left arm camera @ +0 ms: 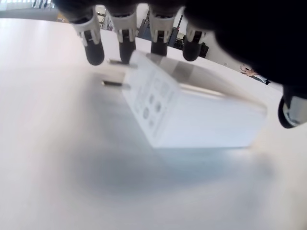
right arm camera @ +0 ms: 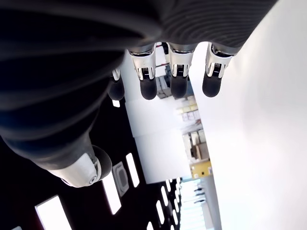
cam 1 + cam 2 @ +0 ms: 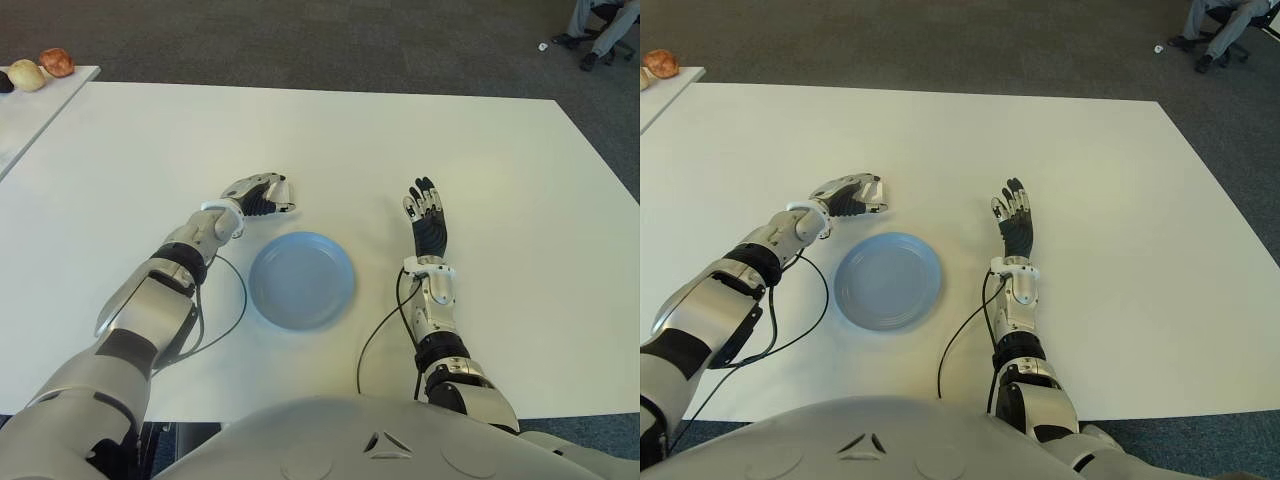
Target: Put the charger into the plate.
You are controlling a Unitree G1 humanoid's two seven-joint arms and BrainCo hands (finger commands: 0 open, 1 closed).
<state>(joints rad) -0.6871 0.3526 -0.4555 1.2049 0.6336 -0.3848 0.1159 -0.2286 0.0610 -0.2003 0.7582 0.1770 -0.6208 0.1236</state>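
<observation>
plain white surface, pale blue plate, white charger with silvery metal prongs and faint grey print on its face, left hand silver with black fingers, right hand black and silver too, dark grey speckled carpet floor

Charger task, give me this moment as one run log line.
charger: on table, under left hand, not clearly gripped | plate: empty, beside left hand | right hand: open, right of plate | phase: reaching/grasp

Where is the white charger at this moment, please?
The white block-shaped charger lies on the white table under the left hand, just beyond the round blue plate's far edge; the fingers cover it without closing.
</observation>
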